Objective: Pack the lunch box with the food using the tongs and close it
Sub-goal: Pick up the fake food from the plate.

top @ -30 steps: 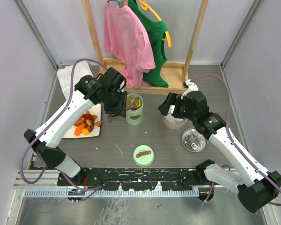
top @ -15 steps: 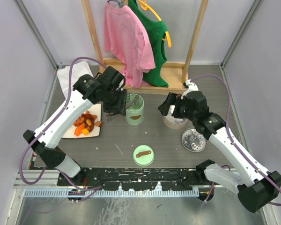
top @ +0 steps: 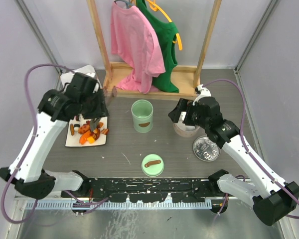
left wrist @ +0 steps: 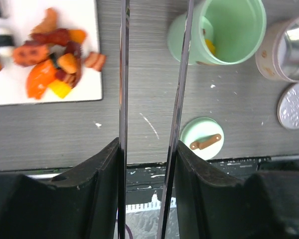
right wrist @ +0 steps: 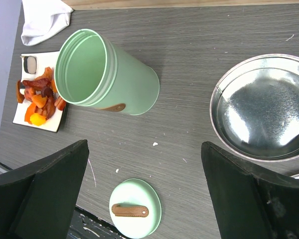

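The left gripper (left wrist: 148, 147) clamps the tongs (left wrist: 123, 74) over the food (left wrist: 52, 57) on its plate (left wrist: 20, 97), apparently for a pick, while the right gripper (right wrist: 144, 149) hovers wide open near the lunch box (right wrist: 134, 84).

The food (left wrist: 55, 64) is orange, red and dark brown, with one yellow piece, on a white plate (left wrist: 20, 97). The lunch box (top: 142, 117) and its lid (top: 152, 165) are pale mint green, each with a brown tab. The tongs (left wrist: 123, 74) are dark grey metal. The counter (top: 139, 144) is grey, finely grained, flecked white. A pink shirt (top: 134, 45) has a grey hanger and a green shirt (top: 164, 50) an orange one (top: 178, 41).
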{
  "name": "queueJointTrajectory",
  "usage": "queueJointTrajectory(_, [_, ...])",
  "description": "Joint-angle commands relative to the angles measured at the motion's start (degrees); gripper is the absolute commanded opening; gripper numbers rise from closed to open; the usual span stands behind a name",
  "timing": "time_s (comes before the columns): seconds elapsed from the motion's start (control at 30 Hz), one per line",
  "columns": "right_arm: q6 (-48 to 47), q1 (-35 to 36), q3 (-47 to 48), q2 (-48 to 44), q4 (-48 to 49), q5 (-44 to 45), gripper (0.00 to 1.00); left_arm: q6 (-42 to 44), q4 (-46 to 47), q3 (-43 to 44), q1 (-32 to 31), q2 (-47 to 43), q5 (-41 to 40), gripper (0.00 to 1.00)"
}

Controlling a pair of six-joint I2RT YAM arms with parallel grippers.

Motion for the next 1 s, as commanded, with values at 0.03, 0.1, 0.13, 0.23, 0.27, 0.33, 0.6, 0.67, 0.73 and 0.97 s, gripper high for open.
queueJointTrajectory(0.03, [-0.38,-0.12,1.04,-1.76,1.74,0.56,1.00,-0.74,-0.34,-6.46,7.27,-7.77,-2.46,0.43])
queueJointTrajectory(0.1, [-0.32,-0.06,0.98,-1.87,1.78,0.38,1.00,-0.42,-1.38,-9.55,10.42,-9.31,-2.77,0.42])
queueJointTrajectory(0.13, [-0.32,-0.13,0.96,-1.92,1.73,0.31,1.00,-0.10,-1.66,-11.04,12.09,-10.02,-2.80,0.42])
queueJointTrajectory(0.23, [-0.44,-0.11,0.87,-1.95,1.76,0.29,1.00,2.18,-1.79,-14.70,17.37,-11.24,-2.14,0.43])
queueJointTrajectory(0.27, [-0.69,-0.13,0.93,-1.85,1.75,0.21,1.00,3.22,-1.91,-15.33,19.26,-11.17,-1.96,0.43])
queueJointTrajectory(0.33, [-1.10,-0.09,0.99,-1.66,1.79,0.24,1.00,5.75,-1.97,-16.05,22.47,-10.28,-1.45,0.43])
queueJointTrajectory(0.6, [-2.46,-0.12,1.75,-0.91,1.34,0.65,1.00,14.89,-0.37,-15.41,31.35,-0.22,0.07,0.44])
queueJointTrajectory(0.67, [-3.05,-0.09,1.99,-0.96,0.80,1.24,1.00,16.24,0.14,-15.10,31.83,2.36,-0.51,0.44])
queueJointTrajectory(0.73, [-3.44,-0.10,1.95,-1.04,0.53,1.91,1.00,17.37,0.59,-15.27,32.84,4.44,0.25,0.44])
queueJointTrajectory(0.97, [-4.20,-0.14,2.03,-0.86,-0.46,2.22,1.00,18.59,1.49,-12.89,34.38,8.79,-1.08,0.44])
